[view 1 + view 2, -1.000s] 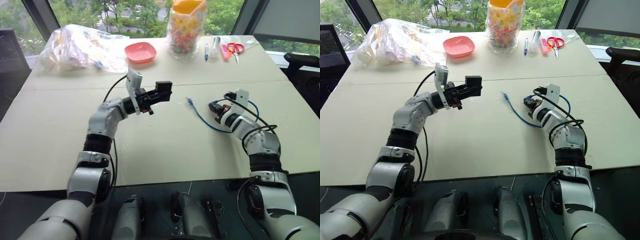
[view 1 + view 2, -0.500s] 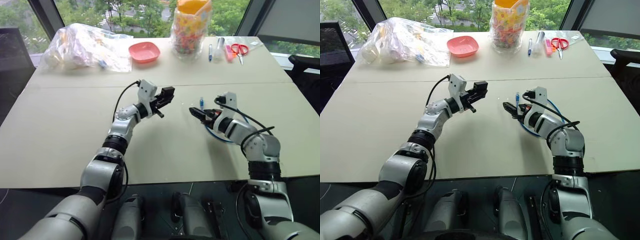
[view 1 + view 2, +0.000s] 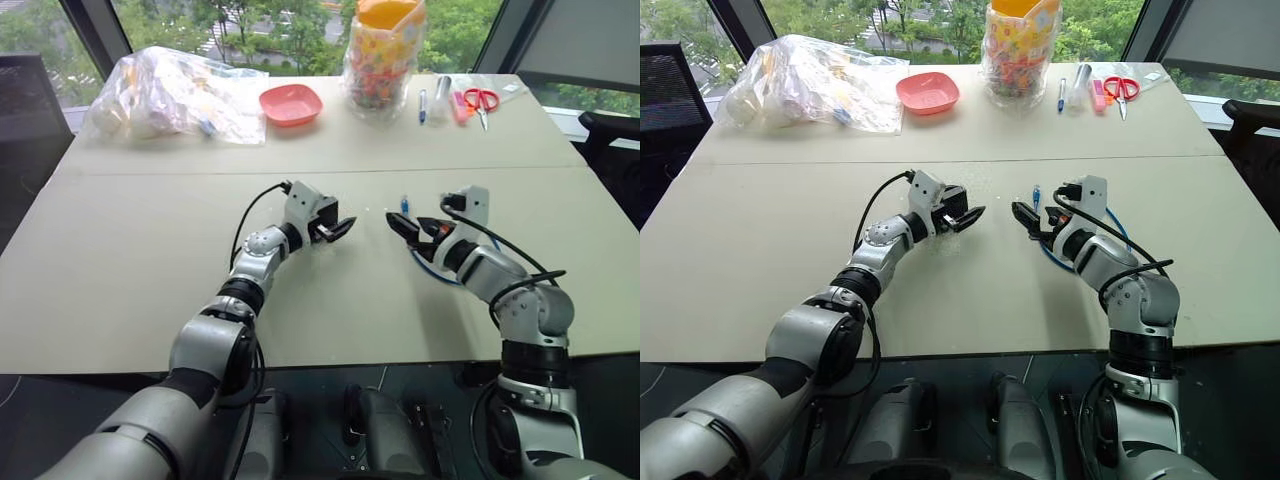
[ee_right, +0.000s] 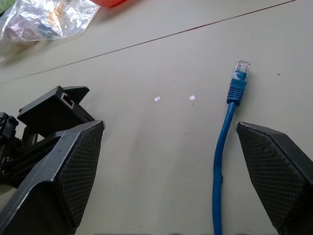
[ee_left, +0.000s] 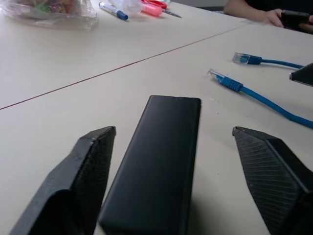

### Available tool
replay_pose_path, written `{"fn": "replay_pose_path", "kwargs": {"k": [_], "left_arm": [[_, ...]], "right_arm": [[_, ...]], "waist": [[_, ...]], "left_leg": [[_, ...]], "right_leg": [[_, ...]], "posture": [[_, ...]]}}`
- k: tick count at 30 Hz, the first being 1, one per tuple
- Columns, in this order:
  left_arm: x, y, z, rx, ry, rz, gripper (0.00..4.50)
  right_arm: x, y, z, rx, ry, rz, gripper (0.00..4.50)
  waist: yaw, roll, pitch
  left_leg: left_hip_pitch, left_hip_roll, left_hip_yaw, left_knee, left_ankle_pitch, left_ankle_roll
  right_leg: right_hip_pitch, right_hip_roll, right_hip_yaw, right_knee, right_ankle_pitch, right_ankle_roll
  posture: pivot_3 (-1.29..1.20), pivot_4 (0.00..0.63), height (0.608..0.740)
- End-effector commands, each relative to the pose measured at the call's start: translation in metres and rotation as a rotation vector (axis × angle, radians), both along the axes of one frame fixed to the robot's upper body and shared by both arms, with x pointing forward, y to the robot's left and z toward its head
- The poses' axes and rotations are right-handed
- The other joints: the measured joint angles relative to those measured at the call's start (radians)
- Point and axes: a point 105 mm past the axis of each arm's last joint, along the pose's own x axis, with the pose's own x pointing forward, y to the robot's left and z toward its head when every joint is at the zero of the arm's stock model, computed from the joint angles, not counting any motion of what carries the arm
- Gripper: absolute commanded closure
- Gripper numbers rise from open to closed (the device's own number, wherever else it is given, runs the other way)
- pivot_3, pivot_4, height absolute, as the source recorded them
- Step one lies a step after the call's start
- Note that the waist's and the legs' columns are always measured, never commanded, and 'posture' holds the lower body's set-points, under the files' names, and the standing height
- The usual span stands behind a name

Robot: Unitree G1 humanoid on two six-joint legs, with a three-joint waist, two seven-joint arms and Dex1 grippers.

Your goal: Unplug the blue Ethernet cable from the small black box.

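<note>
Beige table (image 3: 120,260) — small black box (image 5: 159,161) lengthwise between spread left gripper (image 5: 183,183) fingers; blue Ethernet cable (image 4: 222,147) unplugged, between parted right gripper (image 4: 186,178) fingers — released.

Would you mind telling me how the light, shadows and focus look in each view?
Eye views: even daylight from the windows, faint shadows on the table. Left wrist view: box and cable plugs fairly sharp, far clutter soft. Right wrist view: cable plug crisp, own fingers slightly soft.

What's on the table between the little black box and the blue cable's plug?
Just bare table with two tiny white specks, in the right wrist view, between small black box and blue Ethernet cable.
</note>
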Motion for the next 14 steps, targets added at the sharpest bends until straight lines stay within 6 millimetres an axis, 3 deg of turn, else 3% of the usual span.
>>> {"fn": "replay_pose_path", "kwargs": {"k": [1, 4, 9, 11, 14], "left_arm": [[0.001, 0.019, 0.023, -0.023, -0.062, -0.039, 0.04], [-0.006, 0.042, 0.036, -0.01, -0.079, -0.084, 0.04], [-0.042, 0.084, 0.057, 0.011, -0.024, -0.141, 0.04], [-0.066, 0.105, 0.05, 0.065, 0.047, -0.136, 0.04], [-0.103, 0.117, 0.035, 0.067, 0.182, -0.154, 0.04]], "right_arm": [[-0.006, -0.008, 0.016, -0.044, -0.074, 0.004, 0.0], [-0.017, -0.008, 0.014, -0.096, -0.091, 0.054, 0.0], [-0.053, 0.001, 0.021, -0.164, -0.188, 0.235, 0.0], [-0.071, 0.005, 0.024, -0.177, -0.23, 0.304, 0.0], [-0.082, 0.006, 0.011, -0.225, -0.216, 0.333, 0.0]], "waist": [[0.0, 0.0, 0.0], [-0.002, 0.0, 0.0], [-0.004, 0.0, 0.0], [-0.005, 0.001, 0.0], [-0.011, 0.001, -0.001]], "left_leg": [[0.0, 0.0, 0.0, 0.0, 0.0, 0.0], [0.0, 0.001, 0.0, 0.0, 0.0, 0.0], [0.0, 0.002, 0.0, -0.001, 0.0, 0.0], [0.001, 0.002, 0.0, 0.0, 0.0, 0.0], [0.003, 0.004, 0.0, -0.001, -0.001, -0.001]], "right_leg": [[0.0, 0.0, 0.0, 0.0, 0.0, 0.0], [0.0, 0.0, 0.0, 0.0, 0.0, 0.0], [0.0, 0.001, 0.0, 0.0, 0.0, 0.0], [0.0, 0.001, 0.0, 0.0, 0.0, 0.0], [0.001, 0.001, 0.001, -0.001, -0.003, -0.003]], "posture": [[0.0, 0.15, 0.74], [0.0, 0.15, 0.74], [0.0, 0.15, 0.74], [0.0, 0.15, 0.74], [0.0, 0.15, 0.74]]}}
